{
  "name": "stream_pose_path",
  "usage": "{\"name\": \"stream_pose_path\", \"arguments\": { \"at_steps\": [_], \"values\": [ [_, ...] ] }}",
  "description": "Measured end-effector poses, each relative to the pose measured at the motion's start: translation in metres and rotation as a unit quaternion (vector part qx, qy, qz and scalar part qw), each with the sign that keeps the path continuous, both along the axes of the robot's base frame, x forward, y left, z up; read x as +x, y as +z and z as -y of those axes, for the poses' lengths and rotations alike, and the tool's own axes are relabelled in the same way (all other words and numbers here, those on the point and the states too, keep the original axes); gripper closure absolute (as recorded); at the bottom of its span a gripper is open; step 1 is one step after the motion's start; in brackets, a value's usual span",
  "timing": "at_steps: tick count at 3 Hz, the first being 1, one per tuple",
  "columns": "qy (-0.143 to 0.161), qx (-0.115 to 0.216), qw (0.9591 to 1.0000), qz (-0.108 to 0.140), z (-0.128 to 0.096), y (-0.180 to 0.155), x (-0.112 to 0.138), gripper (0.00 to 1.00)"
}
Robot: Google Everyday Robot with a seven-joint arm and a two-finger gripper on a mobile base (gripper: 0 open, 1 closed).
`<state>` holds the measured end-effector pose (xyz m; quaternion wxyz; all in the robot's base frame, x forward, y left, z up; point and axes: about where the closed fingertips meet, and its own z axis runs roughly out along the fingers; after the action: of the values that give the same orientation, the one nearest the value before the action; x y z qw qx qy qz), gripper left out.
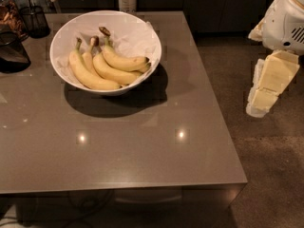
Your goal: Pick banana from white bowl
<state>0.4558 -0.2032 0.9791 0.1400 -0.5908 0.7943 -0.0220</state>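
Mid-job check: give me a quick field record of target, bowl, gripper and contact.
banana: rightmost of at least four in the bowl, dark knobby stem toward the back
bowl: white, paper-lined, on the table, far left part
gripper: off the table's right side, well apart from the bowl
contact: none with banana or bowl

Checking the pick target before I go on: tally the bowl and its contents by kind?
Bananas: at least 4 (including knobby-stemmed banana, small-stemmed banana, green-stemmed banana)
White bowl: 1
Crumpled paper lining: 1
Total: at least 6
The gripper hangs right of the table, above the floor.
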Motion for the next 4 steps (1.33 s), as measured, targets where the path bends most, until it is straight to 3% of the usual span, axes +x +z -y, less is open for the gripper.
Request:
{"name": "stream_pose_path", "arguments": {
  "at_steps": [1, 2, 3, 4],
  "values": [
    [-0.002, -0.003, 0.9999, -0.016, -0.015, -0.009, 0.021, 0.0],
    [-0.002, -0.003, 0.9999, -0.016, -0.015, -0.009, 0.021, 0.0],
    [-0.02, 0.026, 0.9993, -0.019, -0.036, -0.007, 0.038, 0.0],
    [-0.046, 0.048, 0.9971, -0.038, -0.077, -0.003, 0.071, 0.0]
  ]
}}
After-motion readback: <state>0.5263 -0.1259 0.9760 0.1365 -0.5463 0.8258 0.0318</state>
